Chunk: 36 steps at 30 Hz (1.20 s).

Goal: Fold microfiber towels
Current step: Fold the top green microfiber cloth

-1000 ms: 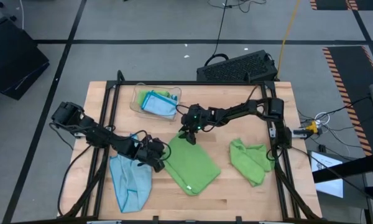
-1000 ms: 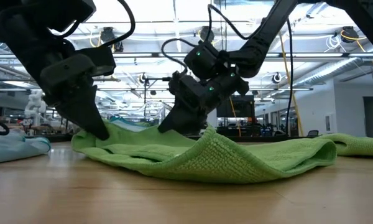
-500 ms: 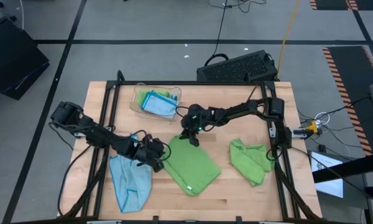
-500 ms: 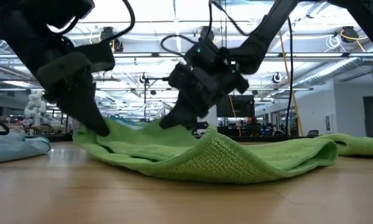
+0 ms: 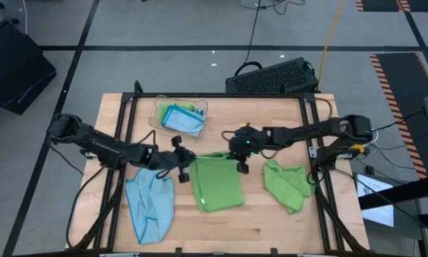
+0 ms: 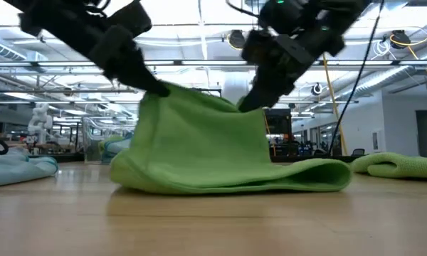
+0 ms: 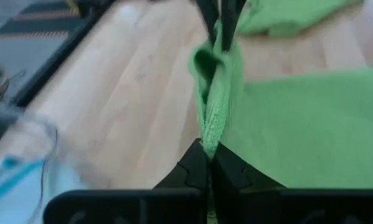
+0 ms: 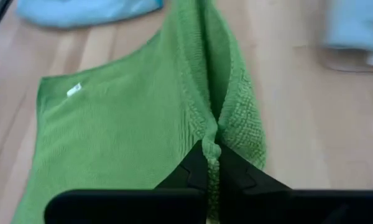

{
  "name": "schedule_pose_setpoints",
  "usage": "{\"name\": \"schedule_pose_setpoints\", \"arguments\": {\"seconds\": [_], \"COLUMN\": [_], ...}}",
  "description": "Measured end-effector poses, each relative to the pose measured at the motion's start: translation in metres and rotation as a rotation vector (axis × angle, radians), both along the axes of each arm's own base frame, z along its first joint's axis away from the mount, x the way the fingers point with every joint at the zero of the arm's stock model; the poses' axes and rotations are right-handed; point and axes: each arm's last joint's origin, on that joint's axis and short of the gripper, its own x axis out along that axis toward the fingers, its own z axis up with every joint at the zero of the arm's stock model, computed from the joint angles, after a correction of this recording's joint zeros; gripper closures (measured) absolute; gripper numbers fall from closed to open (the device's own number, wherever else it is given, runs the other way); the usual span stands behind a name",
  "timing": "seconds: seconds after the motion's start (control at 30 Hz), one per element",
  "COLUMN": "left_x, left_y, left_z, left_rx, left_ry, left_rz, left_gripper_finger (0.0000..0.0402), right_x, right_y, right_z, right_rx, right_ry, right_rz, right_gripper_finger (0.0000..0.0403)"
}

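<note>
The green towel (image 5: 218,183) lies in the middle of the wooden table (image 5: 271,221), a soft, nubby cloth with a looped pile. Its far edge is lifted off the wood and stretched between the two grippers, while the near part rests flat with a rounded fold along the front, as the low view shows (image 6: 220,160). A small white tag (image 8: 74,90) sits on its surface.

The left gripper (image 5: 183,158) has its fingers closed tight on one raised corner of the cloth; in the left wrist view the dark fingertips (image 7: 199,169) pinch a bunched ridge of green pile (image 7: 214,99). The right gripper (image 5: 240,165) is likewise clamped on the other raised corner, its fingertips (image 8: 202,168) pressed together over a gathered fold (image 8: 217,93).

A light blue towel (image 5: 150,205) lies rumpled on the table just beside the green one, on the left arm's side. A second green towel (image 5: 287,183), crumpled into a lumpy heap, lies near the right edge. At the far side of the table a clear plastic tray (image 5: 159,108) holds a folded blue towel (image 5: 181,119)
</note>
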Motion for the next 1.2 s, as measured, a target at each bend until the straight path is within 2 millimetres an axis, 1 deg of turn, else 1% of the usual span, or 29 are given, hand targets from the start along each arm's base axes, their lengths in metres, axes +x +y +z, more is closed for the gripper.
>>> {"name": "schedule_pose_setpoints", "arguments": {"seconds": [0.1,0.2,0.27,0.37,0.53,0.63,0.9,1.0,1.13,1.2], "left_x": [0.008,0.012,0.011,0.010,0.008,0.007,0.000,0.003,0.009,0.010], "left_y": [0.008,0.006,0.000,-0.014,-0.035,-0.045,-0.063,-0.066,-0.070,-0.073], "left_z": [-0.005,-0.009,-0.014,-0.017,-0.011,-0.008,-0.008,-0.017,-0.034,-0.039], "left_rx": [0.010,-0.019,-0.050,-0.079,-0.093,-0.089,-0.123,-0.113,-0.109,-0.106], "left_ry": [-0.003,-0.010,0.011,0.012,-0.061,-0.111,-0.127,-0.101,-0.073,-0.069], "left_rz": [-0.015,-0.048,-0.069,-0.101,-0.123,-0.113,-0.121,-0.126,-0.125,-0.132], "left_gripper_finger": [0.0396,0.0398,0.0397,0.0395,0.0397,0.0395,0.0394,0.0396,0.0396,0.0393], "right_x": [-0.016,-0.027,-0.032,-0.038,-0.038,-0.039,-0.042,-0.043,-0.043,-0.042], "right_y": [0.003,0.006,0.009,0.014,0.027,0.035,0.057,0.063,0.070,0.073], "right_z": [-0.007,-0.023,-0.031,-0.036,-0.031,-0.032,-0.033,-0.037,-0.047,-0.052], "right_rx": [-0.014,-0.027,-0.027,-0.052,-0.165,-0.168,-0.094,-0.058,-0.041,-0.019], "right_ry": [-0.078,-0.164,-0.224,-0.309,-0.417,-0.412,-0.390,-0.355,-0.310,-0.296], "right_rz": [-0.079,-0.092,-0.084,-0.058,-0.007,0.026,0.073,0.073,0.059,0.056], "right_gripper_finger": [0.0401,0.0402,0.0402,0.0402,0.0402,0.0402,0.0402,0.0402,0.0401,0.0401]}}
